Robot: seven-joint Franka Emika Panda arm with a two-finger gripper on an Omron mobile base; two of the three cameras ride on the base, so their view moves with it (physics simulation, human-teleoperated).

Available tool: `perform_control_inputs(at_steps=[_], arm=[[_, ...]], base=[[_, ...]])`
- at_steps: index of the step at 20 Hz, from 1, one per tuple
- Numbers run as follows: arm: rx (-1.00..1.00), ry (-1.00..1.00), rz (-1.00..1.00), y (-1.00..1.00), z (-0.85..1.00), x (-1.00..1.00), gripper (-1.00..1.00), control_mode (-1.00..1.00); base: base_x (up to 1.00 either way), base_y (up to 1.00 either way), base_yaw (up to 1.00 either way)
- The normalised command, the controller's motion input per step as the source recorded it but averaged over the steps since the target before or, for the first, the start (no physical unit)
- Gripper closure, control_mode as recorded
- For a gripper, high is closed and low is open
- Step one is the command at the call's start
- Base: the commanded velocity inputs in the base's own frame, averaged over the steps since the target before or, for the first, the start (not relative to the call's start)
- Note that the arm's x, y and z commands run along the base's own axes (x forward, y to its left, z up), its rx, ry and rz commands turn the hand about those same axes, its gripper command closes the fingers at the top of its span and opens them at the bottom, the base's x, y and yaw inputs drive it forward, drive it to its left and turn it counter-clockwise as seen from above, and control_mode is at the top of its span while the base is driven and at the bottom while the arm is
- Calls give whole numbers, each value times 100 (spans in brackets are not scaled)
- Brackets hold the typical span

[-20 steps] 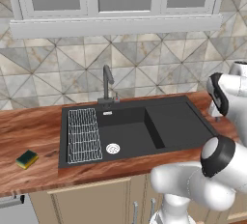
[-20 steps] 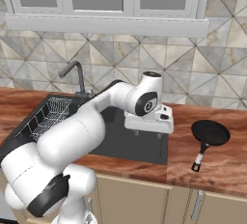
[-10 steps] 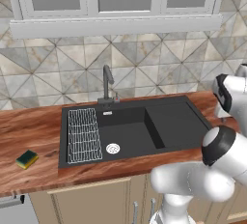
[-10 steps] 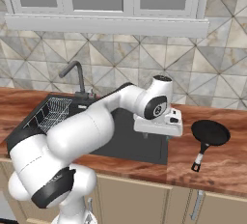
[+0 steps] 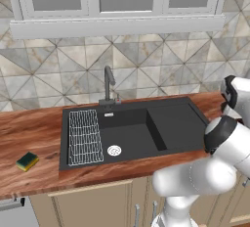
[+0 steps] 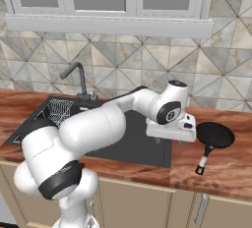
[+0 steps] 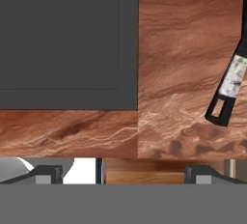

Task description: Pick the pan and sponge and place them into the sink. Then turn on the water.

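Observation:
The black pan (image 6: pixel 215 134) lies on the wooden counter right of the sink (image 6: pixel 132 146), its thin handle (image 7: pixel 229 84) pointing toward the front edge. My gripper (image 6: pixel 169 142) hangs open over the sink's right rim, just left of the pan, with nothing between its fingertips (image 7: pixel 46 173). In the hand view the sink's corner (image 7: pixel 67 39) is at upper left and the handle's light band at right. The yellow and green sponge (image 5: pixel 27 161) rests on the counter far left of the sink (image 5: pixel 171 123). No water is in view at the faucet (image 5: pixel 108 81).
A white wire rack (image 5: pixel 85 137) lies in the sink's left part beside the round drain (image 5: pixel 114 150). A tiled wall and window sill rise behind the counter. Bare wooden counter (image 7: pixel 178 49) separates the sink from the pan handle. The counter's front edge is close below the gripper.
The arm has swung right, carrying the open gripper from over the drainboard to the sink's right rim, nearer the pan. Pan and sponge have not moved.

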Motion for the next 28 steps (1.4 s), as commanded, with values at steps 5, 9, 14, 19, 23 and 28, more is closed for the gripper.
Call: perform_control_inputs(at_steps=[5,9,14,19,23,28], arm=[[2,0,0,-30,-11,4,-100,-100],[1,0,0,-26,-12,4,-100,-100],[1,0,0,-27,-12,2,-100,-100],[1,0,0,-30,-13,1,-100,-100],[1,0,0,-30,-13,0,-100,-100],[0,0,0,-28,-15,0,-100,-100]], base=[[0,0,0],[0,0,0],[0,0,0],[0,0,0],[0,0,0],[0,0,0]])
